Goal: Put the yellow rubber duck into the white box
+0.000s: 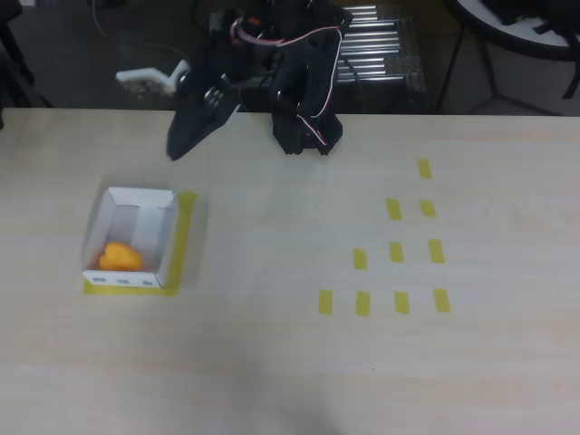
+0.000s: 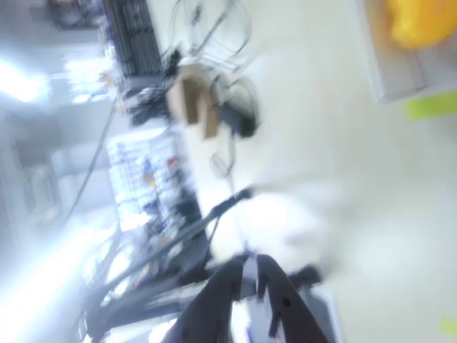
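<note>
White box: placed on the left part of the surface in the overhead view, open side up, framed by yellow tape along its right and lower edges. Contents: the yellow rubber duck, lying in the lower left corner, against the near wall. Bluish marks are seen on the outer near wall.

Wrist view: heavily blurred; the box corner and the duck are cut off at the top right.

Tool: dark, held above the far edge, well apart from the box; nothing is gripped, it is fully shut.

Short yellow tape strips are laid in rows at the right.
</note>
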`<action>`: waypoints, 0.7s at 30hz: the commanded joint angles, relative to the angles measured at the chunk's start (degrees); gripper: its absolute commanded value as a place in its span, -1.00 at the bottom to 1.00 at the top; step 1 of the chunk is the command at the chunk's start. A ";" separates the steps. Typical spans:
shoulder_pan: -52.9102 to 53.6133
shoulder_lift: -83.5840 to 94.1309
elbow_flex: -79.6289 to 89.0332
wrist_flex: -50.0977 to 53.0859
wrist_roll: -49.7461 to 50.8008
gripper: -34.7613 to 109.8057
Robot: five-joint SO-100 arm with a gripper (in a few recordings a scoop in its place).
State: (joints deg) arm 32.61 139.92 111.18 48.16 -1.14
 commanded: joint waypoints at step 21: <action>-22.15 44.91 32.17 18.54 11.16 -0.52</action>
State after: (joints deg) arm 11.16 178.77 136.32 65.39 9.32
